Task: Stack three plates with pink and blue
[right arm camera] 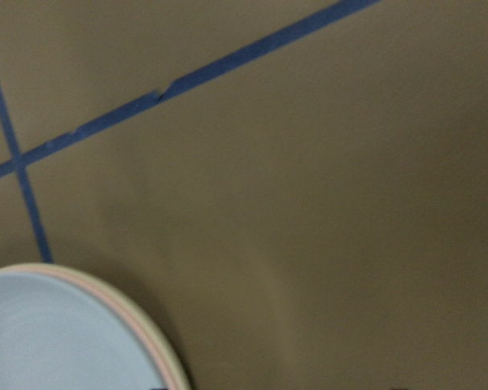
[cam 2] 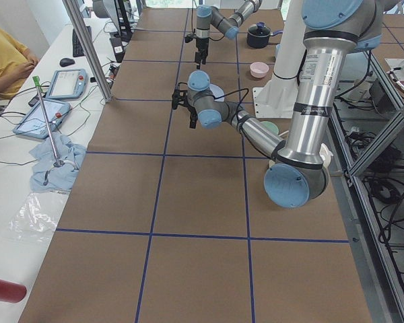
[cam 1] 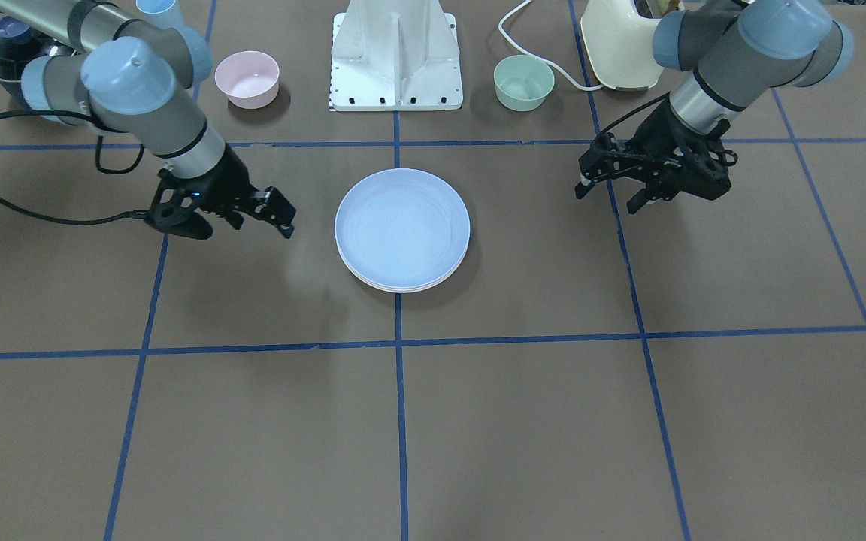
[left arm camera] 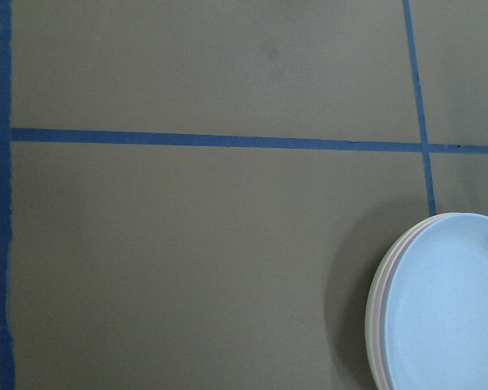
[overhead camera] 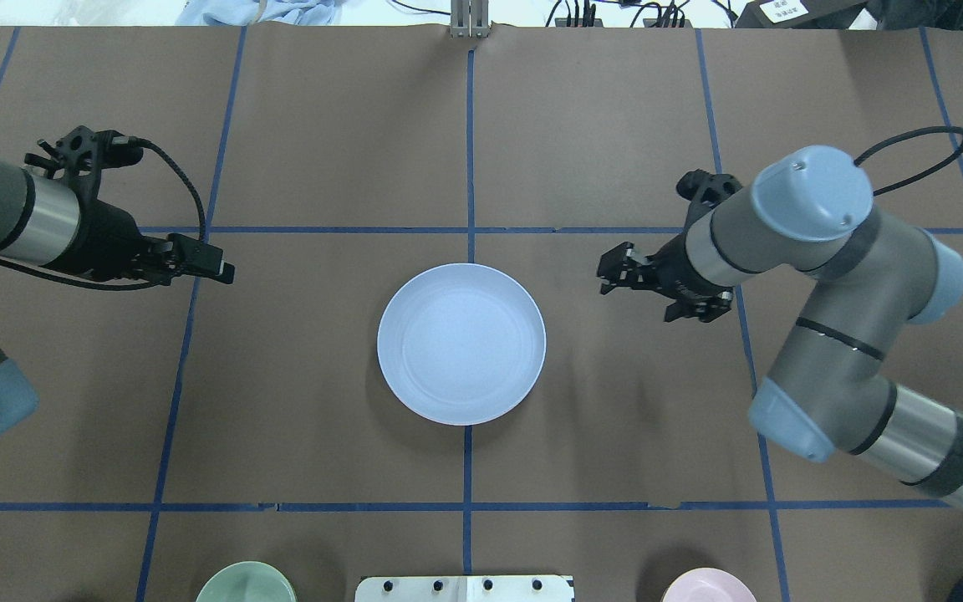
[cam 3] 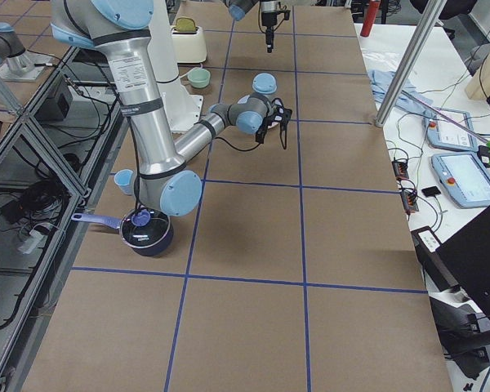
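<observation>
The three plates sit stacked at the table's middle. The light blue plate (cam 1: 401, 225) (overhead camera: 461, 343) is on top. In the left wrist view the blue plate (left arm camera: 451, 305) lies over the pink plate's rim (left arm camera: 379, 313) and the cream plate's rim (left arm camera: 368, 325). The right wrist view shows the same stack, with the blue plate (right arm camera: 57, 341) on top. My left gripper (cam 1: 607, 197) (overhead camera: 222, 269) hovers open and empty to one side of the stack. My right gripper (cam 1: 286, 218) (overhead camera: 608, 274) hovers on the other side and looks open and empty.
A small pink bowl (cam 1: 246, 77) and a green bowl (cam 1: 524, 83) stand near the robot's white base (cam 1: 397, 60). A cream appliance (cam 1: 621, 45) with its cable, a dark pot (cam 1: 4, 52) and a blue cup (cam 1: 158, 11) are at the back corners.
</observation>
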Motion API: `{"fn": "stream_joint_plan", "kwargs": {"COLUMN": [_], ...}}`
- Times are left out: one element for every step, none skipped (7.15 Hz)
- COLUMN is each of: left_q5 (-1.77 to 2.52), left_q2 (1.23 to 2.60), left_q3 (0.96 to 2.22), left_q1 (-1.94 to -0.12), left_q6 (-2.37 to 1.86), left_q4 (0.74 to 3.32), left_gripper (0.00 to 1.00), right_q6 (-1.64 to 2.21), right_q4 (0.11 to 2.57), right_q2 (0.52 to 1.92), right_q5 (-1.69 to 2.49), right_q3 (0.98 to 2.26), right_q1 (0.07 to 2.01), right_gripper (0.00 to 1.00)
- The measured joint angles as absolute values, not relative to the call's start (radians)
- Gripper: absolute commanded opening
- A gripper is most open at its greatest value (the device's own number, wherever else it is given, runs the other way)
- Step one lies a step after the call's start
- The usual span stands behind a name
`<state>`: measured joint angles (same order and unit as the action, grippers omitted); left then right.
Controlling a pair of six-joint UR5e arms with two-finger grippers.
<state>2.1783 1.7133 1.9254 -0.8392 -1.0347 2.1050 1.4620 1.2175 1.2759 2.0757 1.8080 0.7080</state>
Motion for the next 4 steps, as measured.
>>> {"fn": "stream_joint_plan", "kwargs": {"left_q5": [2.18,2.184,2.192,2.212], "left_q2": [1.667,1.615,1.565,1.536], "left_q3": [1.926,1.925,1.916,1.885], "left_q1": [-0.875,-0.926,-0.998,-1.081], "left_q6": [-0.944,-0.831,-0.689,-0.543], "left_q4": [2.108,2.11,2.109,2.106], "left_gripper": [1.0,1.0,1.0,1.0], "right_q6": [1.315,1.155,0.982,0.818], "right_q4": [1.217,1.218,1.22,1.229], "right_q2": [1.354,1.427,1.497,1.549], "right_q5": [2.111,2.152,2.192,2.23], "right_q3": [1.814,1.815,1.808,1.788], "right_q1": [0.782,0.867,0.963,1.06], "right_gripper": [1.0,1.0,1.0,1.0]}}
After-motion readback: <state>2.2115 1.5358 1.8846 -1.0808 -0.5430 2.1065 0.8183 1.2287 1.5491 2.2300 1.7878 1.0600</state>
